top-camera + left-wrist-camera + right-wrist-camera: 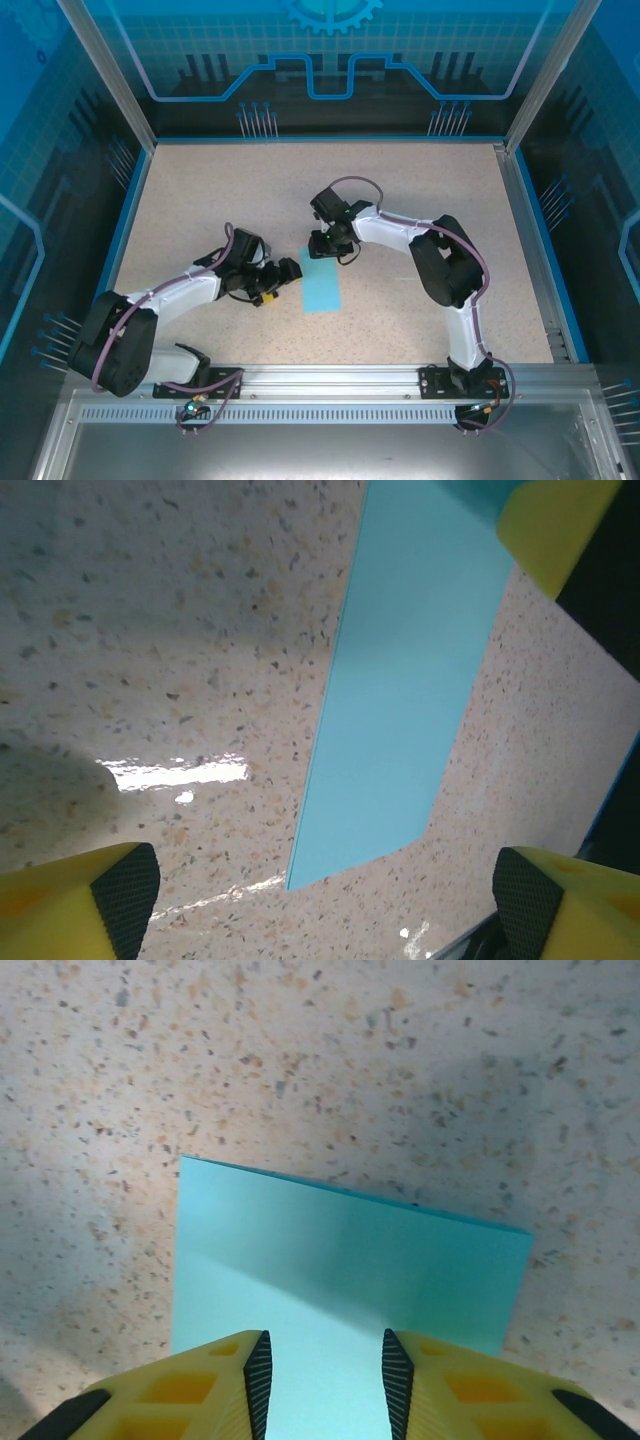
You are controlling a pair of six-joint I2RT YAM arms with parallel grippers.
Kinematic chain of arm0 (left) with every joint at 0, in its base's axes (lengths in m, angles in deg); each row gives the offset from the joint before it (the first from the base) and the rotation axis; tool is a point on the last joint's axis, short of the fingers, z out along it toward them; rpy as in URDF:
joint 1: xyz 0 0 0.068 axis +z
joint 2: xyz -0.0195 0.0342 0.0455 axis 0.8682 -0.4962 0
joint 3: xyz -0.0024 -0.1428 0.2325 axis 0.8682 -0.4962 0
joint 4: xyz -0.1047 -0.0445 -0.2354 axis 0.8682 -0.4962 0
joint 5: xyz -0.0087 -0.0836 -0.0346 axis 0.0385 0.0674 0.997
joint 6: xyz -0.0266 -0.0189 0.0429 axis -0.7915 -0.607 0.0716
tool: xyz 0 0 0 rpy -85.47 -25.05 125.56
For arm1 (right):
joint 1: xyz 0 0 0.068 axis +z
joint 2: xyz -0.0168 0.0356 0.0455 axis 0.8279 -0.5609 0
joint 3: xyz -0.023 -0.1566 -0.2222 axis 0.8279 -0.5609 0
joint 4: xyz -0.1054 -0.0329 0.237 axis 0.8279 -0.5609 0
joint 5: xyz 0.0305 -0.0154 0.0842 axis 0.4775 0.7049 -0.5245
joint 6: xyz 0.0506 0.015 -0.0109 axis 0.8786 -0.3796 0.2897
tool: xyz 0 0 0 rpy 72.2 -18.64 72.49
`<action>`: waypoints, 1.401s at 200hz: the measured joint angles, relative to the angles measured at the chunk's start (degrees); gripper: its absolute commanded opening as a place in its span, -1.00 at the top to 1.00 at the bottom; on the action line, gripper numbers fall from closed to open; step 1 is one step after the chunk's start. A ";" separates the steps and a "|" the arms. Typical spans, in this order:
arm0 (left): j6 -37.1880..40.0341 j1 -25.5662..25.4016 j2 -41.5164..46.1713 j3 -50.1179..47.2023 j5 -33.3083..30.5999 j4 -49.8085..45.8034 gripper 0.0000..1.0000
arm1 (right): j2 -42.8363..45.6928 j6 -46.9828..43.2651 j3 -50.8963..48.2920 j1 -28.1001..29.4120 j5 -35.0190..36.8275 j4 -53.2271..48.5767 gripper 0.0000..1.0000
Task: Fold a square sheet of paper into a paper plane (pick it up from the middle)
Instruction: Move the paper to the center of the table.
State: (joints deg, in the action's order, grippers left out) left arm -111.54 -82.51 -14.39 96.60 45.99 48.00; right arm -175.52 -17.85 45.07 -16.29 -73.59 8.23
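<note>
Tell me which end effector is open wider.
The left end effector, spread wide; the right end effector shows a narrow gap above the paper.

The right pincer (322,249) covers the far end of the sheet of paper (322,290)

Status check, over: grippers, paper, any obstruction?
Left gripper open, beside the folded sheet. Right gripper part open over its far end. Sheet flat on table. Nothing obstructing.
</note>
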 measured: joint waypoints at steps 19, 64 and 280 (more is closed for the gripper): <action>-1.33 -1.38 0.00 0.00 0.92 0.92 -0.70 | -0.07 0.72 0.00 -0.37 -0.42 0.44 0.30; -3.85 -5.29 -0.04 0.00 2.12 1.70 -0.66 | -1.57 3.63 -1.05 -3.45 -1.09 1.40 0.32; -5.64 -11.65 -12.20 8.00 0.35 -1.84 -0.62 | -1.29 10.05 -4.33 -7.08 -8.85 6.27 0.34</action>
State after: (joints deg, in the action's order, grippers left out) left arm -117.18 -94.16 -26.58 104.60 46.34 46.16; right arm -176.81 -7.79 40.74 -23.37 -82.44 14.51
